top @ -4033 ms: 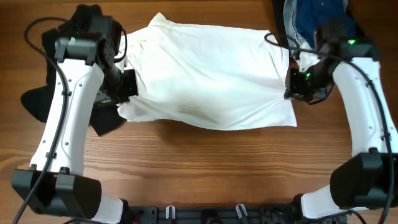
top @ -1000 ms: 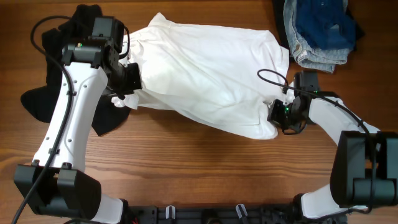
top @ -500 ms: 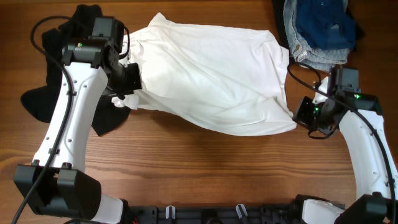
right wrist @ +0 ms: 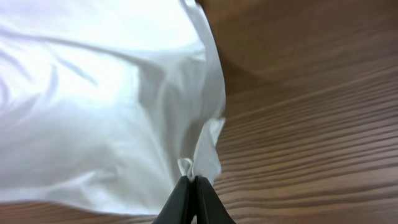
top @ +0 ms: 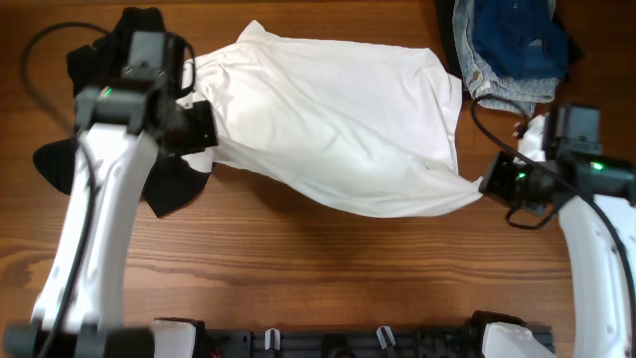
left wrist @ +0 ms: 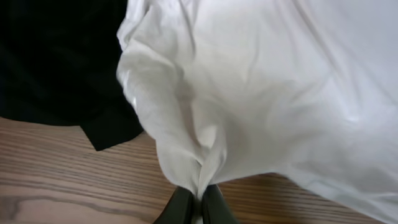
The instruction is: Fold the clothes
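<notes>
Tension across the white T-shirt (top: 338, 119), spread on the wooden table (top: 298, 264): I have my left gripper (left wrist: 196, 200) clamped on its corner beside the black garment (top: 70, 164), and my right gripper (right wrist: 193, 186) clamped on the opposite corner.

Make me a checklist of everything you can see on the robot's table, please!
Surface: wooden table, bare in front.
Job's things: white T-shirt wrinkled, stretched between both arms; black garment crumpled at the left.
Clutter: jeans and navy garment piled at the far right corner.
Grippers: left end effector and right end effector each shut on a T-shirt corner.
Cables: black cable loops by each arm.
Surroundings: nothing seen.
</notes>
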Motion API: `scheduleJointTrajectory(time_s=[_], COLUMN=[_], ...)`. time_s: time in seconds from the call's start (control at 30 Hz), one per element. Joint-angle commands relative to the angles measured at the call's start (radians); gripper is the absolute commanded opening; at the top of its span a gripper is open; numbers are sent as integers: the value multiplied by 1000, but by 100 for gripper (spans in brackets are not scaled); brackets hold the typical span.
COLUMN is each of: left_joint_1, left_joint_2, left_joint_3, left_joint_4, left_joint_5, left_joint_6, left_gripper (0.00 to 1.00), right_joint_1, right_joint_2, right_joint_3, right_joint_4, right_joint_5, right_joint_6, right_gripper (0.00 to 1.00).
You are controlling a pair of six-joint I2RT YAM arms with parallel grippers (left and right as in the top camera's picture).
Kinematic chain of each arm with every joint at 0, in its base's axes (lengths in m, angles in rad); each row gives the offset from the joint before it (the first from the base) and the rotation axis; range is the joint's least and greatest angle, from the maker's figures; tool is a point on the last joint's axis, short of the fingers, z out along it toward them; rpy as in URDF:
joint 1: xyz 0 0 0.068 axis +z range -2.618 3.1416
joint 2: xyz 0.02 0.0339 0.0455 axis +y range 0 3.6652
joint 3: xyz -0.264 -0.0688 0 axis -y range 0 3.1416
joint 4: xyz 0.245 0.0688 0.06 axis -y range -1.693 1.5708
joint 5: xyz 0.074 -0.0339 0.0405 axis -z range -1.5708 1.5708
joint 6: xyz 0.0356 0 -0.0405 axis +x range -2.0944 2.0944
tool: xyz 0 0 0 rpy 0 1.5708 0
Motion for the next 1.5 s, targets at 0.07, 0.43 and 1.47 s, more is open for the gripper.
scheduleJointTrajectory(time_s=[0.07,0.43,1.47], left_joint_1=[2,2,2], left_joint_2=[-192,-275,-90], left_joint_3=[16,14,7], left_joint_4=[-69,-146,-64], left_joint_5=[-18,-18,-17], left_joint_6=[-10,-10,-40], left_gripper=[4,4,4], right_joint_1=[-3,-3,400], right_joint_2=[-68,-75,19], right_joint_3=[113,114,-381], right_joint_4=[-88,-178,66], right_joint_5=[75,72,35], right_joint_6=[-23,-47,525], right_gripper=[4,4,42])
